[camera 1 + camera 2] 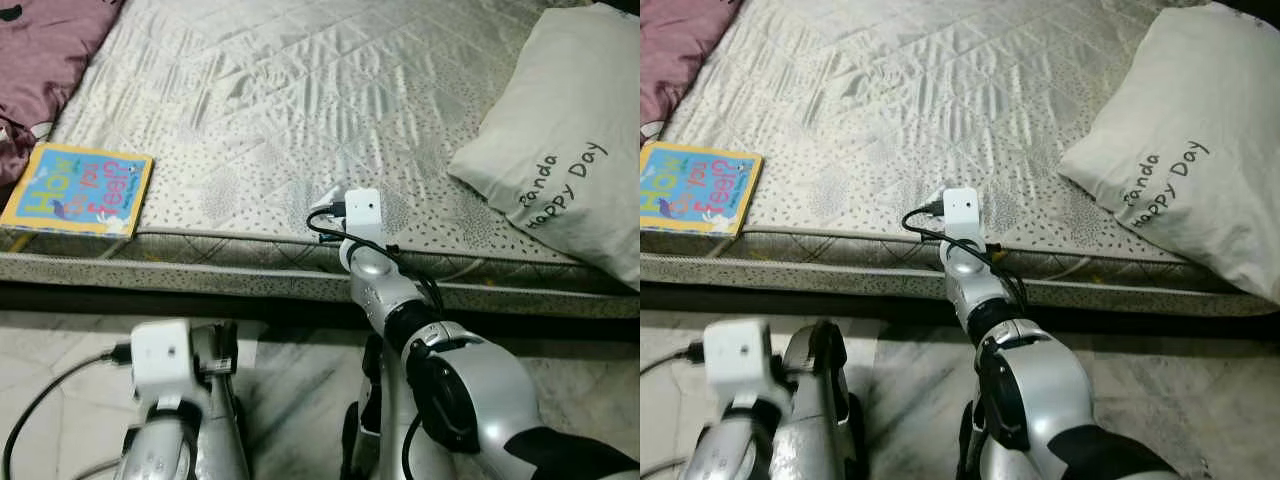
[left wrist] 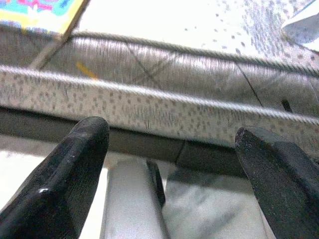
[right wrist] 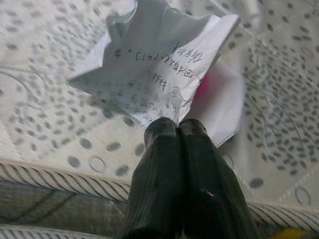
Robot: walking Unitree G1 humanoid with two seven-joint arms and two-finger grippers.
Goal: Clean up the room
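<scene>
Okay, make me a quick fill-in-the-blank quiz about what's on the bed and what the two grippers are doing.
1. The right gripper has its fingers pressed together on a crumpled sheet of ____.
2. The colourful book lies at the mattress edge on the robot's ____ side.
3. The left gripper, low before the mattress side, has its fingers ____.
4. The pillow reads "Panda ____ Day".

Missing words: paper; left; open; Happy

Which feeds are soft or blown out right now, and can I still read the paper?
Left wrist view: the mattress top is washed out to white, and the open left claw is blurred up close. Right wrist view: the crumpled paper is fairly sharp, with handwriting visible but hard to read; the right claw is shut at its edge. Head views: even lighting, and the book title is legible.
</scene>
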